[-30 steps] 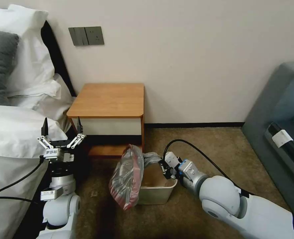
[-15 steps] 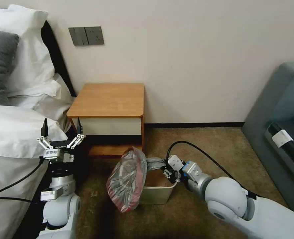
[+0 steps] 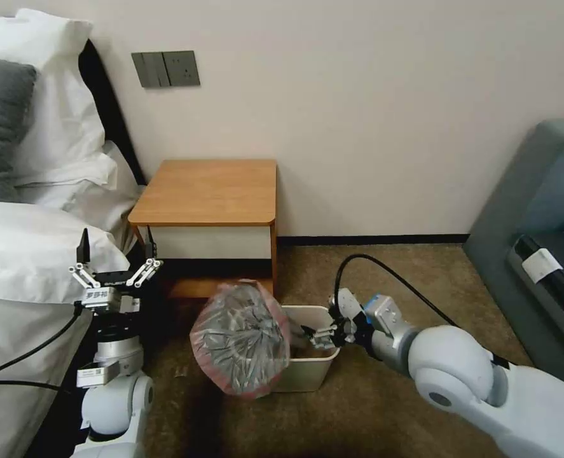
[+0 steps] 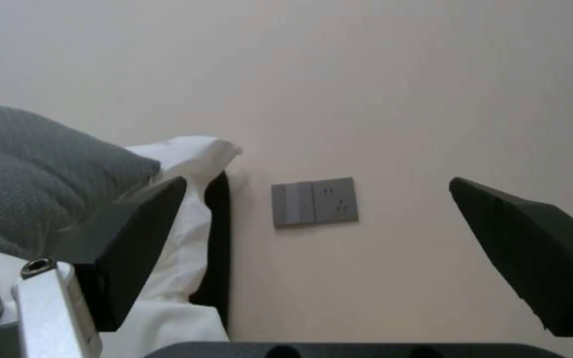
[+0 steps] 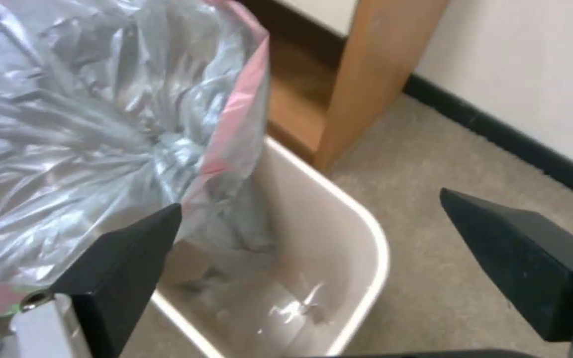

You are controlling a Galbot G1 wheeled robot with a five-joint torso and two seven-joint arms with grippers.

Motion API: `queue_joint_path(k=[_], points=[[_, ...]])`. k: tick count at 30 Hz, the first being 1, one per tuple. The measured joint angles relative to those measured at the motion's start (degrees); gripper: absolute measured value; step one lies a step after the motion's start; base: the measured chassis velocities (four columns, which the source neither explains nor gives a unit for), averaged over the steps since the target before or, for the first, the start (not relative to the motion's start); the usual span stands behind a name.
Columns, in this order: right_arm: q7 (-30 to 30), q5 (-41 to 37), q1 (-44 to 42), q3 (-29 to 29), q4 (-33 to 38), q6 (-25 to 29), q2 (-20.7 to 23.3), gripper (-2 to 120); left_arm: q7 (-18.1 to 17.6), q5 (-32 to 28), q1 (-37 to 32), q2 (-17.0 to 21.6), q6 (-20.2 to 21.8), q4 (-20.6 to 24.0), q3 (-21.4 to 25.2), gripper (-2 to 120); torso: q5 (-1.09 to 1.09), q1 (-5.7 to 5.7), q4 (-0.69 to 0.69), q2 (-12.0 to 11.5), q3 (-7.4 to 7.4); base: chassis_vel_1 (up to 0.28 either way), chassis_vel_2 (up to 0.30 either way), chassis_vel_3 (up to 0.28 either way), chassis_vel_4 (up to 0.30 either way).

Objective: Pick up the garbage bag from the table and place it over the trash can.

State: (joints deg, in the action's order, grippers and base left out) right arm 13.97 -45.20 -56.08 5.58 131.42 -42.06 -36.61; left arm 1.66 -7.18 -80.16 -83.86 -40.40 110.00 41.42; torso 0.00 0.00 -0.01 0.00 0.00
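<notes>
Garbage bag (image 3: pixel 240 338) hides trash can's (image 3: pixel 307 372) left wall and rim. Bag cut off at right wrist view's edge (image 5: pixel 87 124). Bin floor unclear through plastic.

Crinkly grey garbage bag (image 3: pixel 240 340) draped over beige trash can (image 3: pixel 307 372) rim

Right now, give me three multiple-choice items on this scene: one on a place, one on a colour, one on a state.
1. Where does the trash can stand?
A. on the carpet by the table
B. on the bed
C. on the table

2. What colour edges the garbage bag?
A. green
B. pinkish-red
C. blue

3. How is the right gripper?
A. shut on the bag
B. open over the can
C. shut on the rim

Key: 1 A, the can sits on the floor below the tabletop; 2 B, the pink band rings the bag's mouth; 3 B, its fingers stand spread apart with nothing between.
</notes>
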Motion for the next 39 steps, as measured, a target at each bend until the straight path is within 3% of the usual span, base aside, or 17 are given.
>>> queue_joint_path(k=[4, 8, 9, 12, 18, 22, 23, 27, 28, 31, 32, 36, 37, 39], points=[[-1.05, 1.24, -2.66, -6.17, 1.43, 0.06, -0.3, 100, 0.0, 0.01, 0.07, -0.01, 0.0, -0.01, -0.22, 99, 0.0, 0.0, 0.0, 0.0, 0.0, 0.0, 0.0, 0.0, 0.0], [-3.14, 3.13, -8.01, -18.33, 4.63, 1.68, -2.13, 100, -0.08, -0.03, 0.14, 0.18, 0.17, 0.3, -0.36, 99, -0.01, 0.0, 0.01, 0.0, 0.0, 0.0, 0.0, 0.0, 0.0], [-3.14, 3.13, -8.01, -18.33, 4.63, 1.68, -2.13, 100, -0.08, -0.03, 0.14, 0.18, 0.17, 0.3, -0.36, 99, -0.01, 0.0, 0.01, 0.0, 0.0, 0.0, 0.0, 0.0, 0.0], [-3.81, 5.22, -12.31, -26.85, 5.82, 4.51, -3.15, 100, -0.32, -0.74, -0.11, 0.7, 1.57, 2.25, -0.83, 99, -0.01, 0.0, 0.0, 0.0, 0.0, 0.0, 0.0, 0.0, 0.0], [0.12, 6.43, -15.33, -32.15, 6.02, 8.0, -6.15, 100, -0.93, -0.48, -1.43, 3.28, 6.78, 6.72, -2.7, 100, 0.0, 0.0, 0.01, 0.0, 0.0, 0.0, 0.0, 0.0, 0.0], [2.2, 7.69, -18.24, -35.93, 5.84, 9.19, -11.26, 100, -6.87, -0.59, -5.37, 7.11, 17.97, 14.76, -7.7, 100, 0.01, 0.0, 0.0, 0.0, 0.0, 0.0, 0.0, 0.0, 0.0], [2.2, 7.69, -18.24, -35.93, 5.84, 9.19, -11.26, 100, -6.87, -0.59, -5.37, 7.11, 17.97, 14.76, -7.7, 100, 0.01, 0.0, 0.0, 0.0, 0.0, 0.0, 0.0, 0.0, 0.0], [4.13, 9.86, -20.9, -37.92, 5.65, 10.24, -16.32, 100, -19.11, -1.2, -9.44, 11.21, 35.85, 23.14, -13.89, 100, 0.0, 0.0, 0.01, 0.0, -0.01, 0.0, 0.0, 0.0, 0.0], [4.13, 9.86, -20.9, -37.92, 5.65, 10.24, -16.32, 100, -19.11, -1.2, -9.44, 11.21, 35.85, 23.14, -13.89, 100, 0.0, 0.0, 0.01, 0.0, -0.01, 0.0, 0.0, 0.0, 0.0], [4.81, 11.28, -21.59, -38.11, 5.57, 10.81, -18.98, 100, -23.52, -5.38, -11.02, 14.14, 45.53, 25.58, -14.97, 100, -0.02, 0.0, 0.01, 0.0, 0.0, 0.0, 0.0, 0.0, 0.0], [4.81, 11.28, -21.59, -38.11, 5.57, 10.81, -18.98, 100, -23.52, -5.38, -11.02, 14.14, 45.53, 25.58, -14.97, 100, -0.02, 0.0, 0.01, 0.0, 0.0, 0.0, 0.0, 0.0, 0.0], [5.01, 12.35, -21.4, -37.99, 5.19, 11.27, -21.31, 100, -26.05, -19.62, -11.72, 18.76, 57.07, 29.88, -14.36, 100, -0.01, 0.0, 0.01, 0.0, 0.0, 0.0, 0.0, 0.0, 0.0], [5.01, 12.35, -21.4, -37.99, 5.19, 11.27, -21.31, 100, -26.05, -19.62, -11.72, 18.76, 57.07, 29.88, -14.36, 100, -0.01, 0.0, 0.01, 0.0, 0.0, 0.0, 0.0, 0.0, 0.0], [5.03, 12.78, -21.37, -37.89, 4.92, 11.62, -22.09, 100, -26.42, -26.42, -10.53, 20.65, 63.9, 31.45, -13.52, 100, -0.01, 0.0, 0.01, 0.0, 0.0, 0.0, 0.0, 0.0, 0.0]])
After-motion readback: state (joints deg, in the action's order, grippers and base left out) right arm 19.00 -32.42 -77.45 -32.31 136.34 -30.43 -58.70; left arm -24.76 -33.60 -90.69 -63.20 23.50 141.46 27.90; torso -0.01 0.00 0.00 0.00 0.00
